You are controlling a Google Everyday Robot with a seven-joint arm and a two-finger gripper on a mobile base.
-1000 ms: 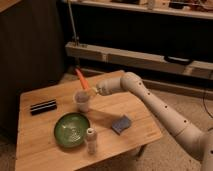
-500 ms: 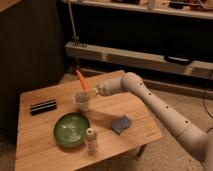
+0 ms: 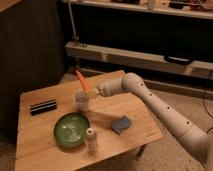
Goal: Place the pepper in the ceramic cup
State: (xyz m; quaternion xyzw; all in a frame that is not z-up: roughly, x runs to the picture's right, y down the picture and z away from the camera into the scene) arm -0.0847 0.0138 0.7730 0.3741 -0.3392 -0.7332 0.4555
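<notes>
Nearest the camera a pale shaker (image 3: 90, 138) stands at the table (image 3: 35, 150) front, just beside a green plate (image 3: 71, 129), with a blue sponge (image 3: 121, 124) off to one side; none of these sits in the arm's way. Behind the plate is the cup (image 3: 82, 102), and the pepper (image 3: 82, 81) leans out of it, its lower end in or at the mouth and its tip slanting up and away. That tilt is the risk: if the pepper is let go while leaning so far, it may tip over the rim onto the table, or lever the light cup over with it. The gripper (image 3: 97, 92) sits just beside the cup's rim, at the pepper's lower part; it still grips the pepper. Farther back a black box (image 3: 43, 106) lies well apart
</notes>
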